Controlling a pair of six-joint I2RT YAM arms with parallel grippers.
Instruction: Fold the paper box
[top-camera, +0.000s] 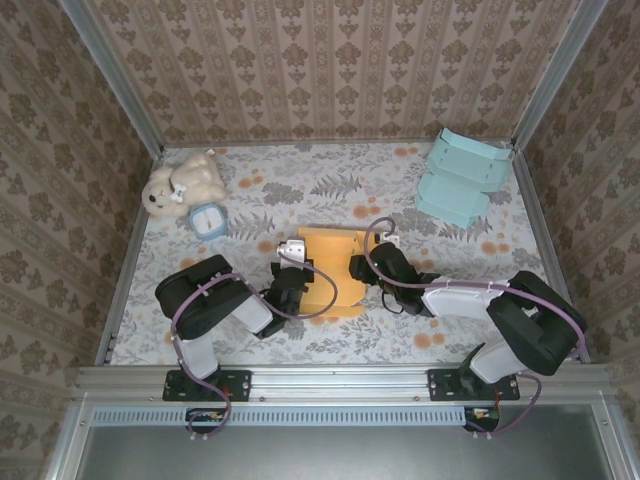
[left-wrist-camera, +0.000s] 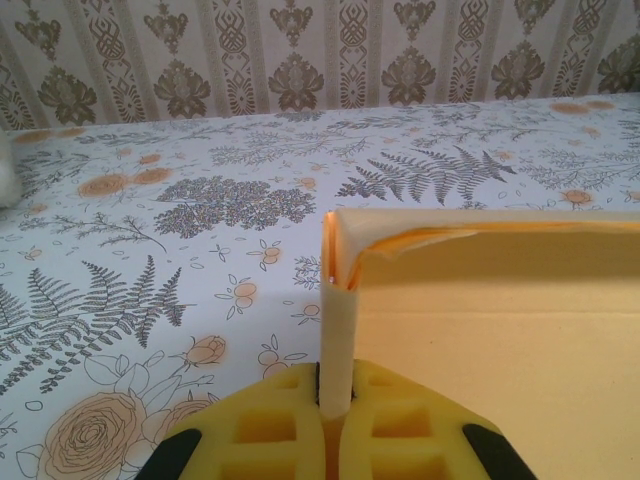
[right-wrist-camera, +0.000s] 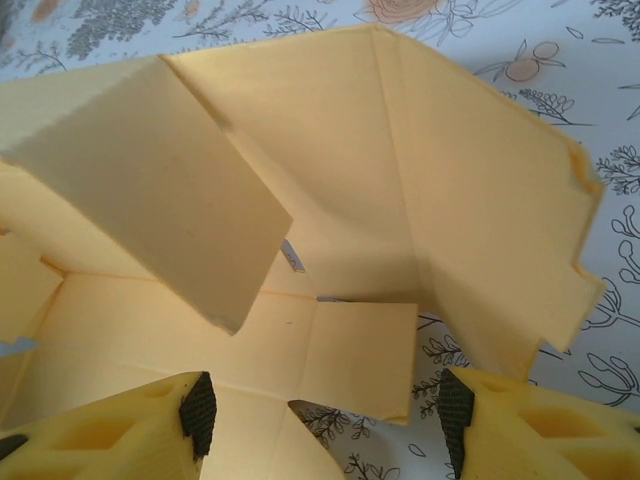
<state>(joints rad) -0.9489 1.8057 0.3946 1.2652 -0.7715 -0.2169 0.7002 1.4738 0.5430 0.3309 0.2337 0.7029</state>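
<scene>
The yellow paper box (top-camera: 330, 262) lies partly folded in the middle of the floral table. My left gripper (top-camera: 290, 283) is at its left side. In the left wrist view that gripper (left-wrist-camera: 335, 412) is shut on the box's upright doubled-over left wall (left-wrist-camera: 338, 320), with the back wall (left-wrist-camera: 500, 232) running off to the right. My right gripper (top-camera: 362, 272) is at the box's right side. In the right wrist view it (right-wrist-camera: 325, 405) stands open, its pads (right-wrist-camera: 198, 412) far apart. A flat flap (right-wrist-camera: 365, 355) lies between them and a raised flap (right-wrist-camera: 150, 190) leans above.
A cream plush toy (top-camera: 185, 183) and a small blue round object (top-camera: 208, 221) sit at the back left. Light-blue folded boxes (top-camera: 462, 172) are stacked at the back right. Metal rails (top-camera: 128, 250) and patterned walls border the table.
</scene>
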